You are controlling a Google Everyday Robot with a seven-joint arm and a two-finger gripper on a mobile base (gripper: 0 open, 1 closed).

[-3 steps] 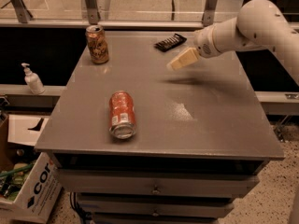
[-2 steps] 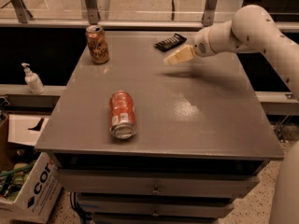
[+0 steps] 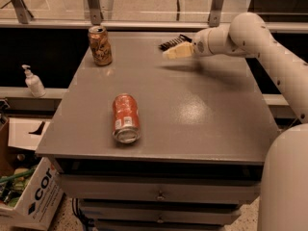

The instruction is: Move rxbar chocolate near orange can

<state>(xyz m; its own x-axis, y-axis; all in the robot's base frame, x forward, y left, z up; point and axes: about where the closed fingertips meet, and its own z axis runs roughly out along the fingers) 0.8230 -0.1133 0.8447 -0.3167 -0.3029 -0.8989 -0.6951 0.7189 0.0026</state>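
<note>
The rxbar chocolate (image 3: 174, 41), a flat black wrapper, lies near the far edge of the grey table (image 3: 202, 105), partly hidden behind my gripper. My gripper (image 3: 172, 53) reaches in from the right and hovers just in front of the bar, its pale fingers (image 3: 177, 52) pointing left. The orange can (image 3: 100, 45), brownish-orange and cream with a silvery top, stands upright at the far left of the table, well left of the bar.
A redder-orange can with a white label (image 3: 125, 118) lies on its side at the front left of the table. A pump bottle (image 3: 33, 82) stands on a ledge to the left. A cardboard box (image 3: 29, 196) sits on the floor at lower left.
My gripper has moved left and toward the far edge, from a short way off to just in front of the black bar. The cans have not moved.
</note>
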